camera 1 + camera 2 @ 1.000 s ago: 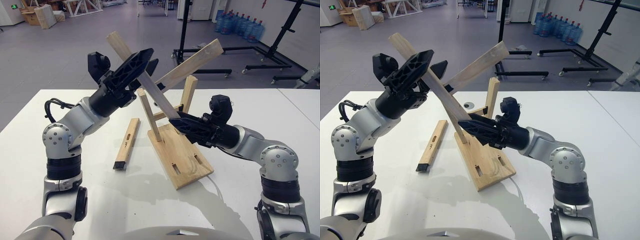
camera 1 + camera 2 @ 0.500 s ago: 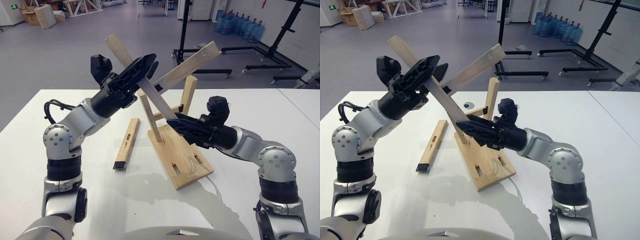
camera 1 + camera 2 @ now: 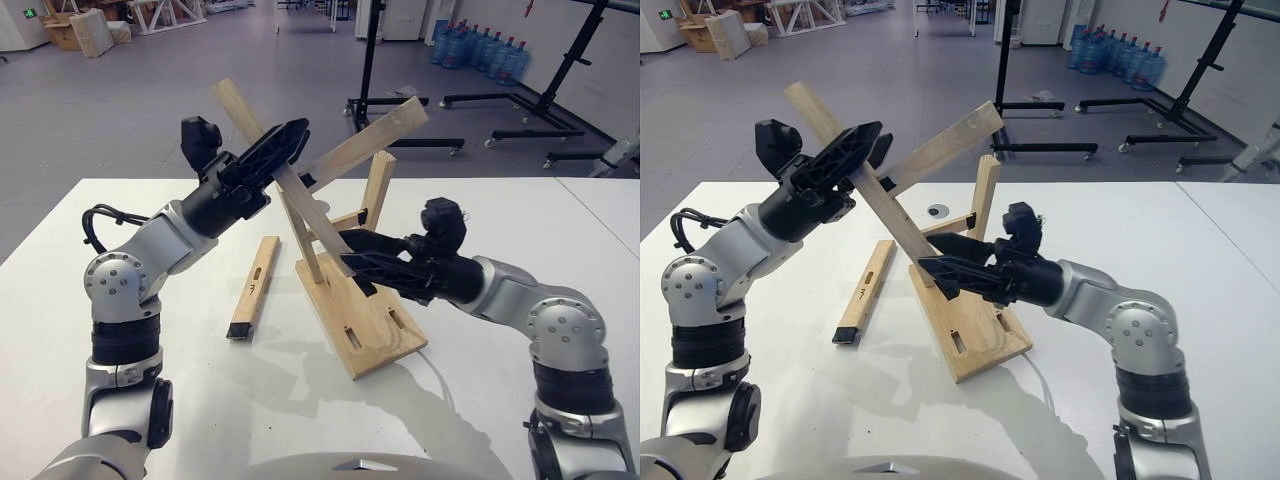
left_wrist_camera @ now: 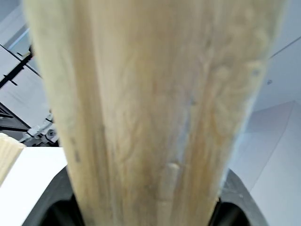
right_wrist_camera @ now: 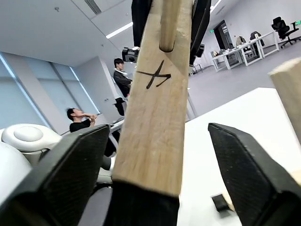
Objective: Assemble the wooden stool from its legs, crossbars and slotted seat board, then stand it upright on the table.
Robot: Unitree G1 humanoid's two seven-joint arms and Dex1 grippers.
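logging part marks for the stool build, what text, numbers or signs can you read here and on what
"X": hand-drawn in black on the wooden leg.
Small dark mark on the loose crossbar: too small to read.
Green sign in the room behind: too small to read.
Nothing else legible.

Long pale wooden leg [image 3: 320, 222]: a stretch near its upper end is covered by the black two-finger left gripper [image 3: 285, 155] clamped on it. The lower end is partly covered by the spread fingers of the black right gripper [image 3: 350, 250], so it cannot be told whether it meets the tilted pale wooden slotted seat board [image 3: 365, 335].

Left wrist view: leg grain blurred, both ends run off the picture's edges. Right wrist view: same, both ends cut off.

Second pale wooden bar [image 3: 375, 132], slanting up over the table's far edge: black-taped lower end visible beside the left gripper, against the long leg.

The seat board's far part is covered by the right gripper.
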